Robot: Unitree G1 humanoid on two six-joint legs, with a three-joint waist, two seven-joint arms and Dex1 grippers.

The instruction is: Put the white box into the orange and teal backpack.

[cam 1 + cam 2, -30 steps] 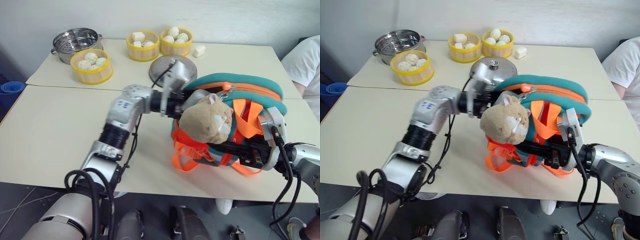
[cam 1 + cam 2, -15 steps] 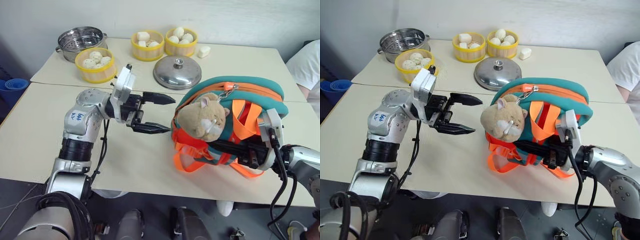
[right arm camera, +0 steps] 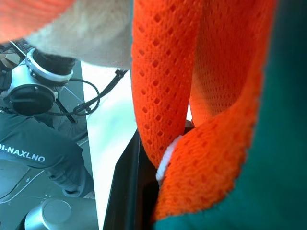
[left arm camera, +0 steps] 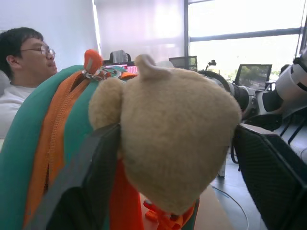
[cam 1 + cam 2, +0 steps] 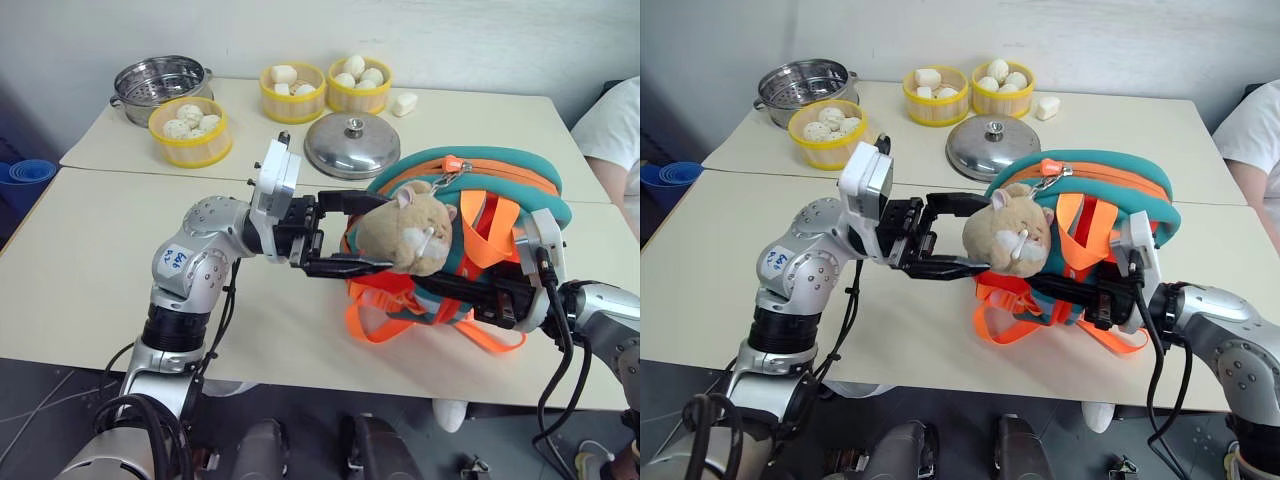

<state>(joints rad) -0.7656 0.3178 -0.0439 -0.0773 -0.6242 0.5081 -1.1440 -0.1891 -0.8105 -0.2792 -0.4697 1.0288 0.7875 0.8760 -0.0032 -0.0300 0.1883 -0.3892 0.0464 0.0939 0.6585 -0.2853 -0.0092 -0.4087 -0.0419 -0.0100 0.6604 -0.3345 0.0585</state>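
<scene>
The orange and teal backpack (image 5: 520, 185) lies on its side on the table's right half, with a tan plush toy (image 5: 415, 235) hanging at its front. My left gripper (image 5: 380, 232) reaches in from the left, open. Its two black fingers (image 4: 72, 182) stand on either side of the plush toy, one of them against the toy. My right gripper (image 5: 455, 292) comes in low from the right and is shut on an orange strap (image 3: 163, 81) of the backpack. The white box is out of view.
Behind the backpack lies a steel lid (image 5: 352, 145). Three yellow steamer baskets of buns (image 5: 188, 130) (image 5: 293, 90) (image 5: 358, 85), a steel pot (image 5: 160, 82) and a loose bun (image 5: 403, 103) stand along the far edge. A person in white (image 5: 610, 130) sits at the right.
My left gripper drew back out of the backpack to the left with its fingers wide. It has now come back right, astride the plush toy. The right gripper kept its hold.
</scene>
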